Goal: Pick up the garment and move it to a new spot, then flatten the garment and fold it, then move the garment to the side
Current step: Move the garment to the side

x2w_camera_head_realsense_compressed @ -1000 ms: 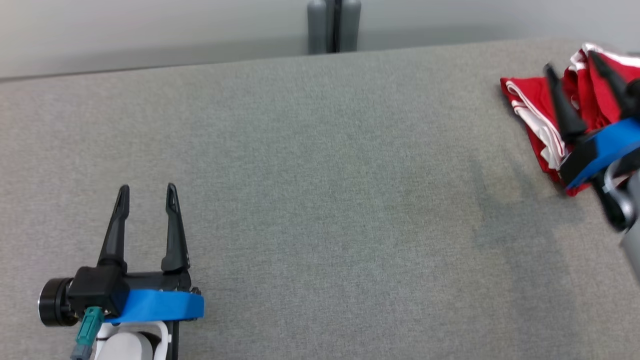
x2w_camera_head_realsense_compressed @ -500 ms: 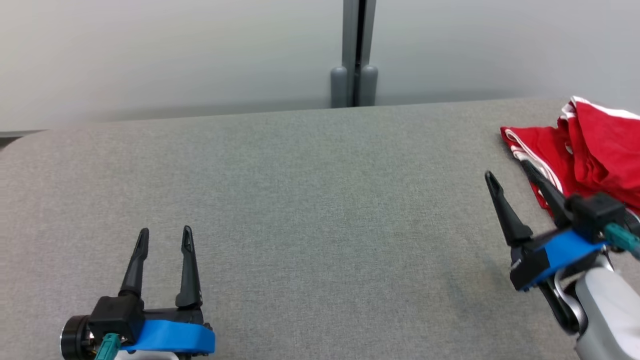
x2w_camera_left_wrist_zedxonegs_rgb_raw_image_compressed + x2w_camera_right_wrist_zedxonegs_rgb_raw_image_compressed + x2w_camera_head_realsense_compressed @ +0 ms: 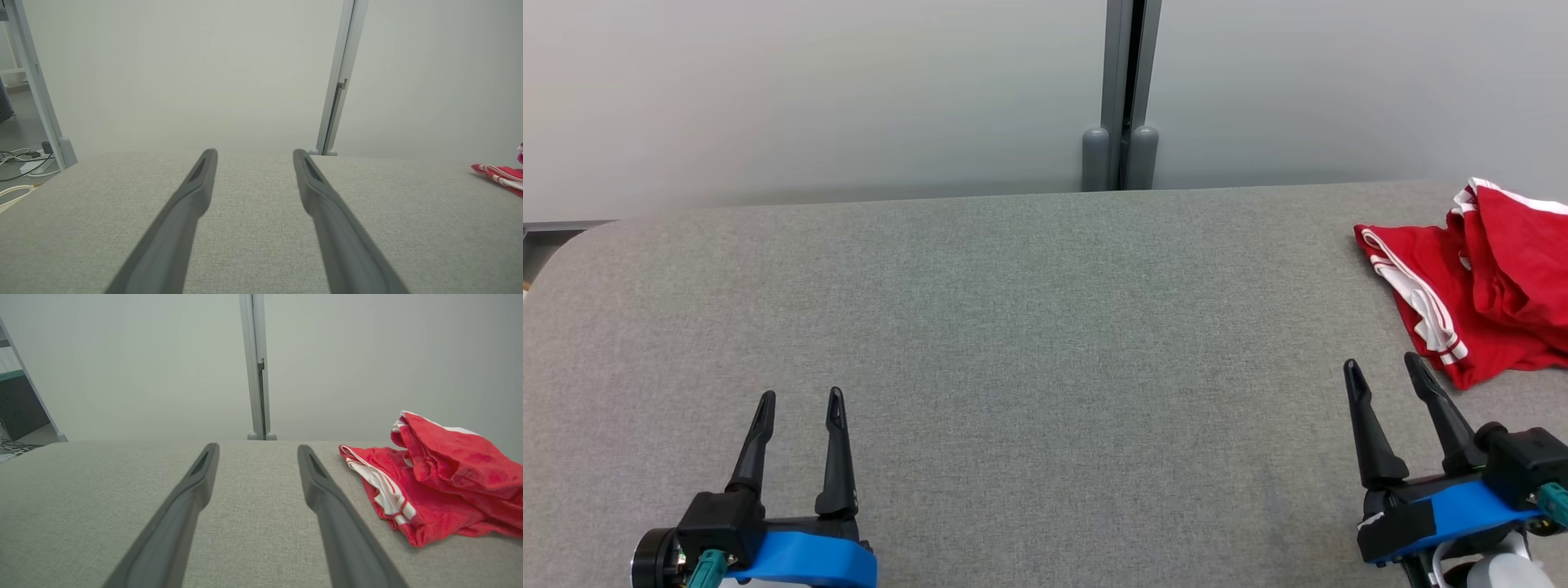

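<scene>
A red garment (image 3: 1486, 286) with white striped trim lies bunched at the far right of the grey fabric table (image 3: 1029, 327), partly cut off by the head view's edge. In the right wrist view the garment (image 3: 433, 482) sits just right of my fingers, apart from them. My right gripper (image 3: 1382, 369) is open and holds nothing, just short of the garment's near corner. At the lower left, far from the cloth, my left gripper (image 3: 800, 400) is open with nothing between its fingers. The left wrist view catches the garment (image 3: 500, 177) at its right edge.
A pale wall with a grey vertical post (image 3: 1125, 98) stands behind the table. Past the table's rounded left end, cables (image 3: 20, 163) lie on the floor beside a white frame leg (image 3: 45, 118).
My right gripper has drawn back off the garment toward me, to the lower left, and is now apart from it. The head camera has tilted up, shifting the whole picture downward.
</scene>
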You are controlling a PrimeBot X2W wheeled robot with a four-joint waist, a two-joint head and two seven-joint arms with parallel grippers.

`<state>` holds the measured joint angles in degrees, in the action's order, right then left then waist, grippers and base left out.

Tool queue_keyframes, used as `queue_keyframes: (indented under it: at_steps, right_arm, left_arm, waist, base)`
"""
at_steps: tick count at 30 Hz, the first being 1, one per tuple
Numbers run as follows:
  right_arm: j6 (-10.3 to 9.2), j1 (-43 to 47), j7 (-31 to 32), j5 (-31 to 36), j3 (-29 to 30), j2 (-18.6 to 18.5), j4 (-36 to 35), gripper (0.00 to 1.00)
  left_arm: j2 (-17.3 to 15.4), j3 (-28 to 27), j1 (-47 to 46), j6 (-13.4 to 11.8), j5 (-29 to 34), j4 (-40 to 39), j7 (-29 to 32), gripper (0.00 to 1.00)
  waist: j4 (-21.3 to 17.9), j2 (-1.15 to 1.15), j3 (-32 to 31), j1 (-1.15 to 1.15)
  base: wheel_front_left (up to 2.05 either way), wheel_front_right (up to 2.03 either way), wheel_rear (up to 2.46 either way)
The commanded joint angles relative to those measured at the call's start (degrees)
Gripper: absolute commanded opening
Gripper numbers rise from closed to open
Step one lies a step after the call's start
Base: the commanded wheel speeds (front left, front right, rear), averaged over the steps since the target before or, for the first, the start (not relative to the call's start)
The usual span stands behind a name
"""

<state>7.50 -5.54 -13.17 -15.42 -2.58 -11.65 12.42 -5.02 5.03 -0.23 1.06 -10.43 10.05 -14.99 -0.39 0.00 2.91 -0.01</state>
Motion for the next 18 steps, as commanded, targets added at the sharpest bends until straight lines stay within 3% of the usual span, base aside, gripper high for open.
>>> queue_keyframes:
  at_steps: [1,8,18]
  right_arm:
    - [-0.01,1.59,0.57,0.94,1.20,1.42,-1.67,1.00]
    - [-0.01,4.21,2.51,4.44,3.53,4.03,-6.97,1.00]
    - [-0.01,5.59,3.98,4.98,4.65,5.26,-8.98,1.00]
  left_arm:
    - [0.03,-0.18,0.08,0.22,0.25,0.16,-0.26,1.00]
    - [0.06,-0.45,-0.14,0.00,0.46,0.82,-0.26,1.00]
    - [-0.13,-0.84,-0.41,-0.24,0.77,0.61,-0.26,1.00]
  waist:
    - [0.03,0.00,-0.08,0.01]
    - [-0.11,0.00,-0.33,0.01]
    - [-0.27,0.00,-0.71,0.01]
  base:
    - [0.00,0.00,0.00]
    - [0.00,0.00,0.00]
    - [0.00,0.00,0.00]
